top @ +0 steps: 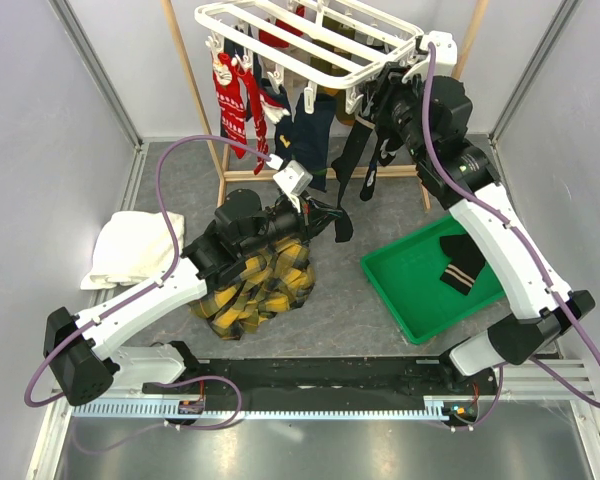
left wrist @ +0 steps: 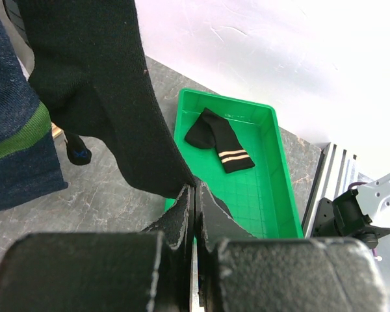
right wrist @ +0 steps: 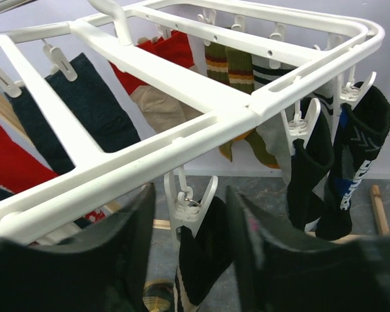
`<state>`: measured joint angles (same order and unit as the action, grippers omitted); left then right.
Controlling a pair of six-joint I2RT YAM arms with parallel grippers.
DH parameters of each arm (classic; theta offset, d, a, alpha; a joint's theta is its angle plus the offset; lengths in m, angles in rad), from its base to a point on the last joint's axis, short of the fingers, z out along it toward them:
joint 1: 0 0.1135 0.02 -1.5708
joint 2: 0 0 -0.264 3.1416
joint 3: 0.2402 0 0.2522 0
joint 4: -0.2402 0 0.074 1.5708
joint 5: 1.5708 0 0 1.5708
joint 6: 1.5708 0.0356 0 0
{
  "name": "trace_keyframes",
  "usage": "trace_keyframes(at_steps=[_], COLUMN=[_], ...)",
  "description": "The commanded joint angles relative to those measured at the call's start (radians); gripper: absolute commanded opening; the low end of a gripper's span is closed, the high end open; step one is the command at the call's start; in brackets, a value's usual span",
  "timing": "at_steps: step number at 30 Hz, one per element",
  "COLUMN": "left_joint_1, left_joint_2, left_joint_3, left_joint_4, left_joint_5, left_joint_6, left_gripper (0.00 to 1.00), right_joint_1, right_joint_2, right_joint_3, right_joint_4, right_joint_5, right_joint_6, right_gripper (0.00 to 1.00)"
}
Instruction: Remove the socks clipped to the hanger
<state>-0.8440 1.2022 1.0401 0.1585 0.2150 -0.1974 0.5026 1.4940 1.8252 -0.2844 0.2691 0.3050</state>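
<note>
The white slatted hanger (top: 310, 40) hangs at the back with several socks clipped under it: red patterned (top: 230, 95), navy (top: 305, 130), black (top: 355, 165). My left gripper (left wrist: 196, 192) is shut on the lower end of a long black sock (left wrist: 110, 84) that still hangs from the hanger; from above it (top: 328, 212) sits below the rack's middle. My right gripper (right wrist: 192, 195) is open at the hanger's right corner (top: 380, 100), its fingers (right wrist: 143, 221) on either side of a white clip (right wrist: 190, 203) that holds a black sock (right wrist: 208, 260).
A green tray (top: 410, 295) at the right holds a black sock with pale stripes (top: 460, 265). A yellow-black plaid cloth (top: 255, 285) lies under my left arm, a white towel (top: 130, 250) at the left. A wooden pole frame (top: 195, 80) carries the hanger.
</note>
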Motion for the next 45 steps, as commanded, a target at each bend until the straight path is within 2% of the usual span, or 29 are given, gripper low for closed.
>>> trace_keyframes(at_steps=[1, 2, 4, 5, 6, 8, 13, 14, 17, 20, 22, 23, 24, 26, 29, 30, 35, 40, 45], left_joint_1=[-0.006, -0.006, -0.006, -0.006, -0.006, -0.006, -0.006, -0.006, -0.006, -0.006, -0.006, -0.006, -0.004, -0.006, -0.006, -0.006, -0.006, -0.007, -0.02], left_joint_2=[-0.009, -0.01, -0.01, -0.01, -0.01, -0.01, -0.009, -0.009, -0.009, -0.018, -0.027, -0.03, -0.032, -0.032, -0.029, -0.029, -0.032, -0.032, -0.029], left_joint_3=[0.017, 0.017, 0.015, 0.017, 0.017, 0.017, 0.015, 0.015, 0.015, 0.015, 0.009, 0.008, 0.008, 0.009, 0.009, 0.009, 0.009, 0.011, 0.006], left_joint_4=[0.016, 0.016, 0.016, 0.016, 0.016, 0.016, 0.016, 0.016, 0.016, 0.013, 0.012, 0.012, 0.013, 0.013, 0.012, 0.013, 0.015, 0.03, 0.039], left_joint_5=[0.012, 0.012, 0.014, 0.014, 0.015, 0.015, 0.015, 0.015, 0.015, 0.03, 0.04, 0.041, 0.046, 0.056, 0.089, 0.096, 0.15, 0.236, 0.265], left_joint_6=[0.042, 0.044, 0.044, 0.044, 0.044, 0.044, 0.046, 0.046, 0.047, 0.061, 0.075, 0.078, 0.079, 0.081, 0.082, 0.084, 0.089, 0.072, 0.069], left_gripper=[0.02, 0.02, 0.02, 0.02, 0.02, 0.02, 0.02, 0.02, 0.02, 0.02, 0.02, 0.02, 0.02, 0.02, 0.02, 0.02, 0.02, 0.02, 0.02], right_joint_1=[0.01, 0.008, 0.01, 0.01, 0.01, 0.01, 0.01, 0.01, 0.01, 0.01, 0.008, 0.008, 0.01, 0.01, 0.01, 0.01, 0.01, 0.011, 0.013], right_joint_2=[0.005, 0.005, 0.008, 0.008, 0.009, 0.006, -0.009, -0.012, -0.043, -0.112, -0.19, -0.222, -0.329, -0.408, -0.543, -0.602, -0.739, -0.73, -0.657], right_joint_3=[0.046, 0.046, 0.045, 0.046, 0.045, 0.042, 0.016, 0.003, -0.039, -0.124, -0.19, -0.266, -0.355, -0.489, -0.642, -0.679, -0.895, -0.994, -1.024], right_joint_4=[0.056, 0.059, 0.065, 0.065, 0.068, 0.068, 0.068, 0.068, 0.068, 0.067, 0.059, 0.051, 0.044, 0.051, 0.079, 0.085, 0.134, 0.163, 0.218], right_joint_5=[0.07, 0.074, 0.079, 0.073, 0.067, 0.064, 0.067, 0.062, 0.048, 0.032, 0.012, 0.002, -0.042, -0.071, -0.223, -0.348, -0.641, -0.815, -0.867], right_joint_6=[-0.024, -0.027, -0.032, -0.036, -0.038, -0.038, -0.035, -0.035, -0.03, -0.043, -0.066, -0.078, -0.122, -0.13, -0.148, -0.161, -0.142, -0.145, -0.103], right_gripper=[0.49, 0.45, 0.32, 0.26, 0.14, 0.02, 0.0, 0.07, 0.39, 0.58, 0.63, 0.68, 0.73, 0.76, 0.79, 0.79, 0.8, 0.78, 0.77])
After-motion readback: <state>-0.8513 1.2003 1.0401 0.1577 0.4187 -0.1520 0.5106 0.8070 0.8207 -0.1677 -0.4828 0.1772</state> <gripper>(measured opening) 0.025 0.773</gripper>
